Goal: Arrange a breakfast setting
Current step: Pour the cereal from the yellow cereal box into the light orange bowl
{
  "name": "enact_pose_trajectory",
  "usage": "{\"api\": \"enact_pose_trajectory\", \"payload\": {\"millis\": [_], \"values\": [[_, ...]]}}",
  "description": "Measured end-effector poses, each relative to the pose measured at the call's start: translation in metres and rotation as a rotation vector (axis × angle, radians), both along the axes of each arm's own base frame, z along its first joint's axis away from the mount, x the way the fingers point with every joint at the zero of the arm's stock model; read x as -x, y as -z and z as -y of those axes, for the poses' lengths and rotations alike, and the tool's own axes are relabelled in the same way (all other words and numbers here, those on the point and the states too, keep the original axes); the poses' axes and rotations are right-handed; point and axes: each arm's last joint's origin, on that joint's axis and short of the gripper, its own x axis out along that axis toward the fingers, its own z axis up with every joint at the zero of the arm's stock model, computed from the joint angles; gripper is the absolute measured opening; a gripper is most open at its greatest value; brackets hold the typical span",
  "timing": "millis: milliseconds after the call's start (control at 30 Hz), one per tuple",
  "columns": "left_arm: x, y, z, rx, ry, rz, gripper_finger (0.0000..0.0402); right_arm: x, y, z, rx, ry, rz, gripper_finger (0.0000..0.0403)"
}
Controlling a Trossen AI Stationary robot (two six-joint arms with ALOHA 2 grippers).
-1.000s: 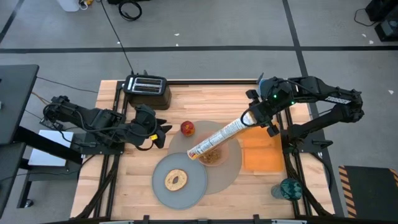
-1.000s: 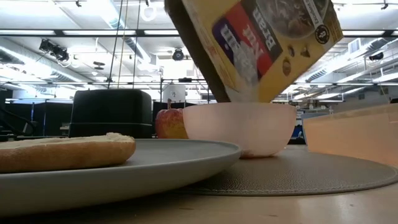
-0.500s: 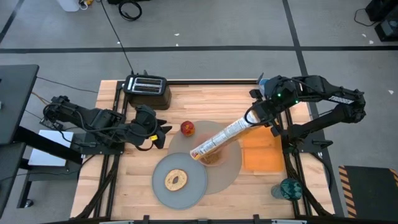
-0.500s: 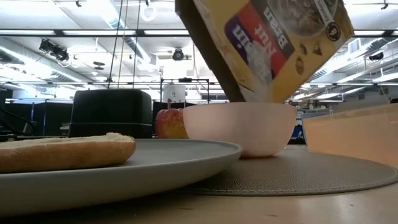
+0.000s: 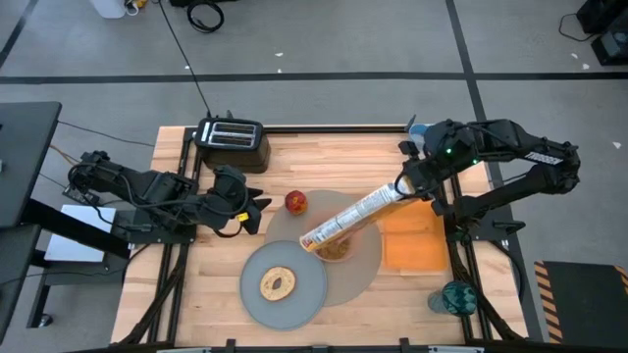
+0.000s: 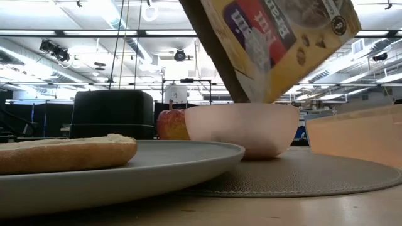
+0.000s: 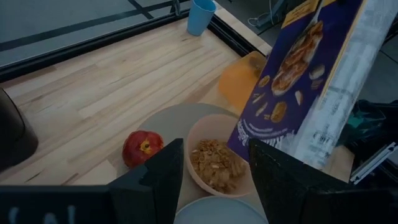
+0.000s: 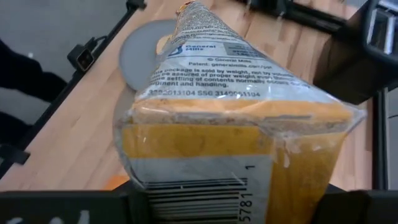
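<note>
The yellow cereal box (image 5: 348, 218) slants over the small pink bowl (image 5: 337, 248), which sits on the round tan placemat (image 5: 365, 257) and holds cereal (image 7: 214, 163). My right gripper (image 5: 404, 186) is shut on the box's raised end. The grey plate (image 5: 283, 284) carries the bagel (image 5: 278, 284) and overlaps the placemat's near-left part. The red apple (image 5: 295, 202) rests on the mat's far-left edge. My left gripper (image 5: 257, 212) is open and empty, left of the apple. The light-blue cup (image 7: 202, 14) stands at the far right. The spoon is out of view. My right gripper holds the cereal box by its closed bottom end (image 8: 205, 186), pinched between the two fingers, one on each side. The fingers come from the table's right side, along the box. The box is lifted clear and slants down to the left, its lower open end (image 6: 251, 94) just above the bowl (image 6: 242, 129).
A black toaster (image 5: 233, 134) stands at the far left edge. An orange rectangular container (image 5: 412, 237) lies right of the placemat. A teal glass object (image 5: 453, 296) sits at the near right corner. Bare wood shows between the toaster and the right arm.
My right gripper has shifted a little toward the table's right edge with the cereal box, still shut on it. The box stays tilted with its lower end over the bowl.
</note>
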Motion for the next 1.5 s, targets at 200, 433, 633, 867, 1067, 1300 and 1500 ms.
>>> {"api": "enact_pose_trajectory", "payload": {"millis": [200,433,633,867,1067,1300,1500], "values": [[0.000,0.000,0.000,0.000,0.000,0.000,0.0188,0.003,-0.001,-0.001,0.000,0.004,0.003,0.0153],[-0.001,-0.001,0.000,0.005,0.001,0.013,0.0188,0.007,-0.004,-0.003,-0.021,-0.003,0.028,0.0153],[-0.002,-0.002,0.001,-0.005,0.012,0.024,0.0188,0.008,-0.004,-0.004,-0.028,-0.018,0.024,0.0153],[-0.003,-0.004,0.002,0.001,0.017,0.044,0.0188,0.011,-0.002,-0.001,0.014,0.016,0.002,0.0153],[-0.004,-0.006,0.003,0.010,0.017,0.068,0.0188,0.013,-0.002,0.000,0.046,0.028,-0.007,0.0153],[-0.004,-0.006,0.003,0.010,0.018,0.072,0.0188,0.018,-0.001,-0.001,0.033,0.025,-0.026,0.0153],[-0.004,-0.006,0.003,0.010,0.018,0.072,0.0188,0.021,-0.003,-0.001,0.024,0.046,-0.016,0.0153]]}}
